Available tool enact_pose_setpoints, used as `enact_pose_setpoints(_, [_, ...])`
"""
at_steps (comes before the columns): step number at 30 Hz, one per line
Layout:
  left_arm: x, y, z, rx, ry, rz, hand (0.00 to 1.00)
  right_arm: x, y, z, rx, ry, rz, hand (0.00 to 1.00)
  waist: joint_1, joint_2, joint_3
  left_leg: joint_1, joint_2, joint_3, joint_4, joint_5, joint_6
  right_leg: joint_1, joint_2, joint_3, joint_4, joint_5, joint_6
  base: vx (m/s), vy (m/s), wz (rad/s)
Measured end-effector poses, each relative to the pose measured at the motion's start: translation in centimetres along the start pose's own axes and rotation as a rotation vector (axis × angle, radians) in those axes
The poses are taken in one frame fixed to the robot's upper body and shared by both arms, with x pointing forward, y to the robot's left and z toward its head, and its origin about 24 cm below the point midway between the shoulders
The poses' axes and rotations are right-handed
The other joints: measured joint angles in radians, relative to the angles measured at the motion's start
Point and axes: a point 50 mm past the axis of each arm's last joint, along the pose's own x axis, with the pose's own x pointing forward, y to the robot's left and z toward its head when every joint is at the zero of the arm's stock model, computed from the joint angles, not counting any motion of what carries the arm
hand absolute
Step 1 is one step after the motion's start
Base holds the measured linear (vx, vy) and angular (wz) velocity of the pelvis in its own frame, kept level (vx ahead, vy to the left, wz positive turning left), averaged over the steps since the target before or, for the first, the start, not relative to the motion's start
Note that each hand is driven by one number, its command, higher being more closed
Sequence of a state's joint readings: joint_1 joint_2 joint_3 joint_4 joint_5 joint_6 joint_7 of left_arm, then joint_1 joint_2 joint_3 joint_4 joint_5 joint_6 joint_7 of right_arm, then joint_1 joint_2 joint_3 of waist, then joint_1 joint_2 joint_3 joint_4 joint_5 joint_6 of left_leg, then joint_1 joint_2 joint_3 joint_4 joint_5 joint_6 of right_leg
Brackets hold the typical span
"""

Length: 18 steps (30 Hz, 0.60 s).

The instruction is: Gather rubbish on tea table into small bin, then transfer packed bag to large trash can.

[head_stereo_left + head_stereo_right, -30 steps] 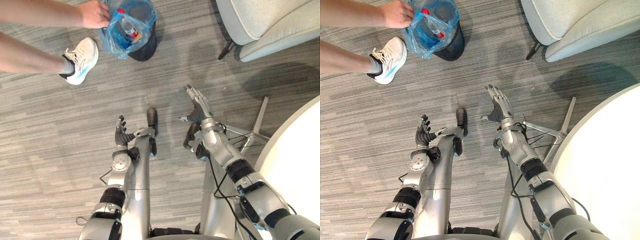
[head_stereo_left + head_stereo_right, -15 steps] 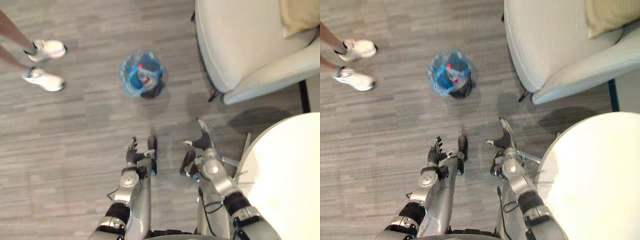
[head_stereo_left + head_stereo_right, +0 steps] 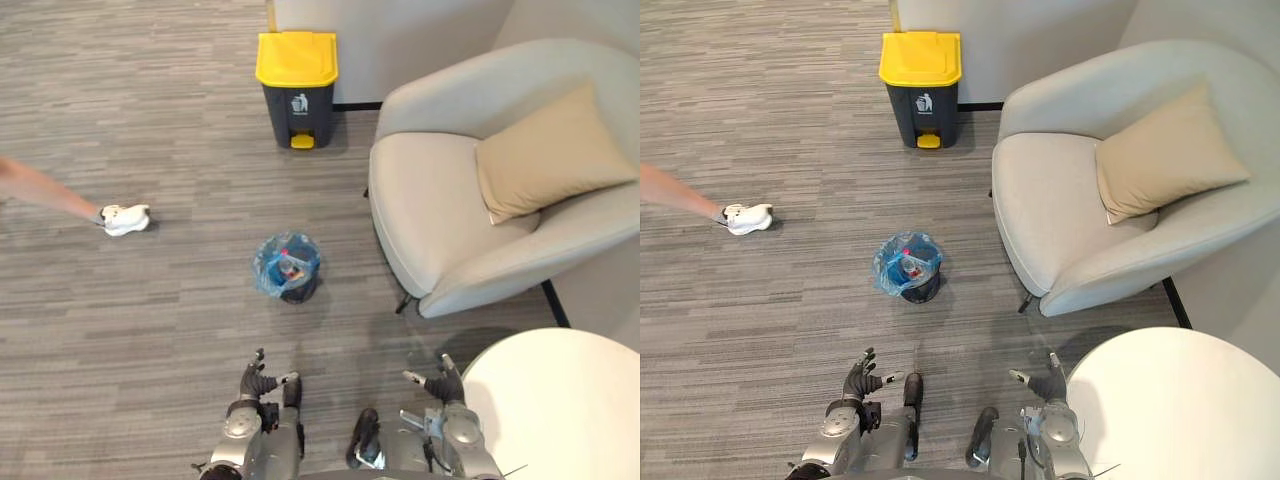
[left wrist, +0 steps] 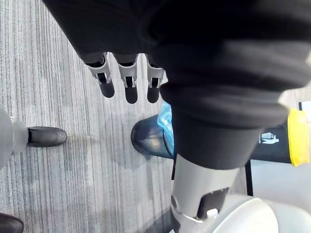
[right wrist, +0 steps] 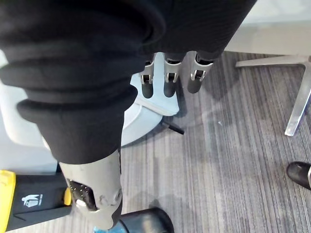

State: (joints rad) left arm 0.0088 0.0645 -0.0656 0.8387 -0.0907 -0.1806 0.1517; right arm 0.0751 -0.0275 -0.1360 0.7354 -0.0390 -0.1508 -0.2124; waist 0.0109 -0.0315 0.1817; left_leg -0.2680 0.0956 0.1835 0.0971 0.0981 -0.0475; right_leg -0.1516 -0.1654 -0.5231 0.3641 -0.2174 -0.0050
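The small bin (image 3: 297, 292), dark and round, stands on the grey striped floor (image 3: 150, 320). A blue bag (image 3: 272, 265) lines it, its mouth open and bunched over the rim. The rubbish inside is too small to make out, beyond a spot of red.

Bare floor runs from the bin to the large trash can (image 3: 297, 95), dark grey with its yellow lid shut, against the wall. An armchair (image 3: 440, 200) with a tan cushion (image 3: 545, 150) stands near the bin's right. A white round table (image 3: 560, 400) is cut off at the corner. A person's white shoe (image 3: 125, 218) is well to the left.

The left hand (image 3: 255, 378) and right hand (image 3: 440, 382) hang low, fingers straight, holding nothing.
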Motion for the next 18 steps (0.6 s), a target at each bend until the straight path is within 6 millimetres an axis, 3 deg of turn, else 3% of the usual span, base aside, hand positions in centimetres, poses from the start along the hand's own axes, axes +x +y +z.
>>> enact_pose_setpoints(2, [-0.1,0.0,-0.1,-0.011,0.005,0.002,0.0,0.1,-0.8,-0.5,-0.008,0.023,-0.021,0.0,-0.002,0.007,0.0,0.003,0.035,0.147,0.045,-0.013,0.019,0.028,-0.015,-0.024,-0.014,0.006,0.012,0.07,0.098,0.48])
enact_pose_setpoints(5, [-0.4,1.2,-0.9,-0.043,0.028,0.052,0.0,0.6,-1.6,-0.2,-0.037,0.02,-0.031,0.0,0.005,0.018,0.0,0.0,0.021,0.179,0.06,-0.048,0.063,0.035,-0.027,-0.006,-0.038,0.024,0.054,0.09,0.208,0.03])
enact_pose_setpoints(7, [-1.0,2.3,-2.1,-0.042,0.063,0.08,0.0,0.6,-1.3,-0.2,-0.043,0.025,-0.022,0.0,0.001,0.019,0.003,-0.015,0.005,0.179,0.156,-0.138,0.08,0.042,-0.073,0.008,0.012,-0.009,0.097,0.08,0.21,0.02])
enact_pose_setpoints(9, [-1.5,2.5,-3.0,-0.043,0.086,0.088,0.0,0.6,-1.4,-0.3,-0.056,0.03,-0.019,0.0,0.001,0.019,0.015,-0.016,-0.005,0.184,0.265,-0.227,0.093,0.042,-0.121,0.036,0.124,-0.039,0.117,0.09,0.208,0.0])
enact_pose_setpoints(10, [-1.8,2.7,-3.5,-0.042,0.103,0.091,0.0,0.7,-1.3,-0.3,-0.068,0.031,-0.013,0.0,0.002,0.026,0.03,-0.016,-0.006,0.181,0.32,-0.268,0.105,-0.003,-0.154,0.098,0.265,-0.025,0.094,0.07,0.152,0.12])
enact_pose_setpoints(11, [-1.9,3.0,-3.6,-0.034,0.104,0.096,0.0,0.8,-0.8,0.2,-0.088,0.018,0.012,0.0,-0.003,0.023,0.046,-0.007,-0.01,0.172,0.344,-0.29,0.114,-0.082,-0.168,0.185,0.424,0.033,0.018,0.09,0.16,0.23])
enact_pose_setpoints(12, [-1.7,3.2,-3.1,-0.028,0.09,0.099,0.0,0.8,-0.1,0.5,-0.102,0.004,0.04,0.0,-0.006,0.018,0.067,0.007,-0.01,0.157,0.342,-0.294,0.117,-0.148,-0.139,0.274,0.506,0.016,0.043,0.08,0.098,0.29])
enact_pose_setpoints(14, [-1.6,3.6,-2.9,-0.021,0.082,0.107,0.0,0.8,0.5,1.1,-0.111,-0.024,0.066,0.0,-0.019,0.018,0.082,0.007,-0.011,0.135,0.325,-0.294,0.117,-0.192,-0.081,0.323,0.484,-0.015,0.083,0.07,0.025,0.43])
enact_pose_setpoints(16, [-1.2,3.8,-2.3,-0.013,0.063,0.11,0.0,1.0,0.8,1.8,-0.114,-0.049,0.082,0.0,-0.031,-0.005,0.093,0.013,-0.022,0.123,0.288,-0.293,0.116,-0.221,-0.034,0.351,0.356,-0.016,0.093,0.09,-0.013,0.43])
enact_pose_setpoints(18, [-0.8,3.4,-1.5,-0.015,0.041,0.099,0.0,1.2,0.5,2.1,-0.122,-0.06,0.076,0.0,-0.045,-0.006,0.109,0.017,-0.051,0.084,0.255,-0.282,0.1,-0.218,0.025,0.39,0.114,0.014,0.113,0.13,-0.04,0.55])
